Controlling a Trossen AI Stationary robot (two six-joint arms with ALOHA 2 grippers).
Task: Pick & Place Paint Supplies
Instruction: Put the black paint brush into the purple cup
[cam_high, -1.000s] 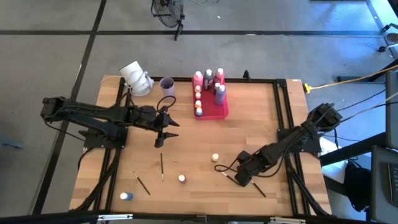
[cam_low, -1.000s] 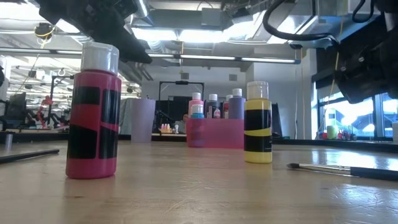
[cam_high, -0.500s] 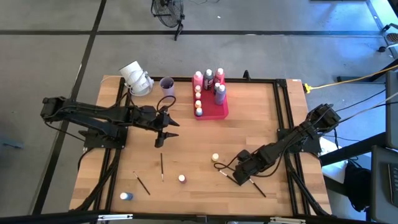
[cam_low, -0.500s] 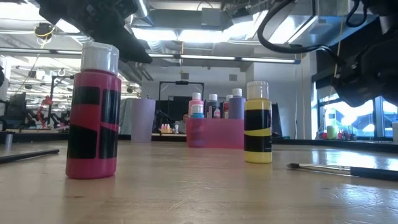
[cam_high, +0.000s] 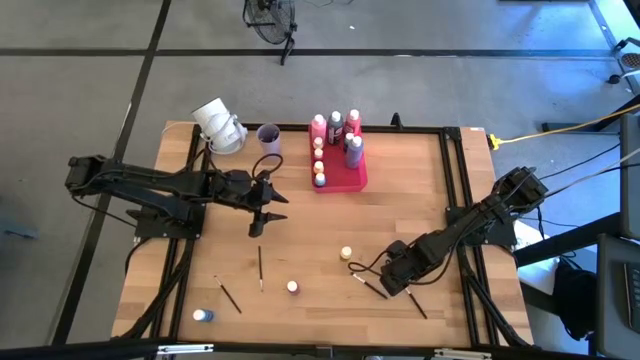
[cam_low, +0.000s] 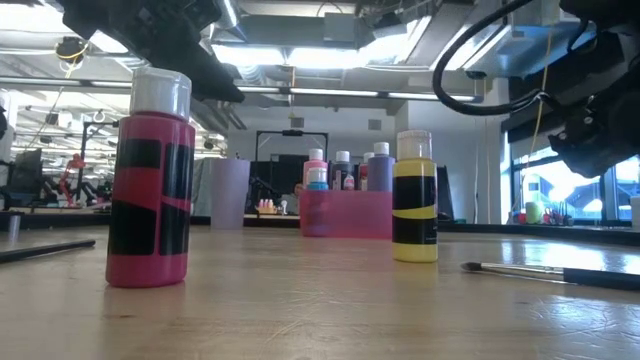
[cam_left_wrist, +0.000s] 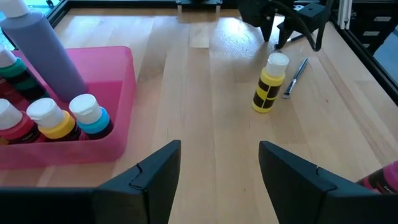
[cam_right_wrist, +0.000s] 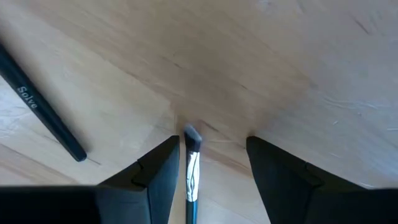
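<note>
My right gripper hangs open, pointing down over a thin dark paintbrush that lies on the table. One finger stands on either side of its pale tip, and I see no touch. A second brush lies beside it. Two more brushes lie at the near left. A yellow bottle, a pink-red bottle and a blue bottle stand loose on the wood. My left gripper waits open above the table's middle left.
The pink-red tray at the far middle holds several bottles. The lilac cup and a white object stand at the far left. Black rails border the table. Bare wood lies between the tray and the loose bottles.
My right gripper has tipped steeper toward the table and rolled a little about its own line over the brush, staying open. The brush and the bottles have not moved.
</note>
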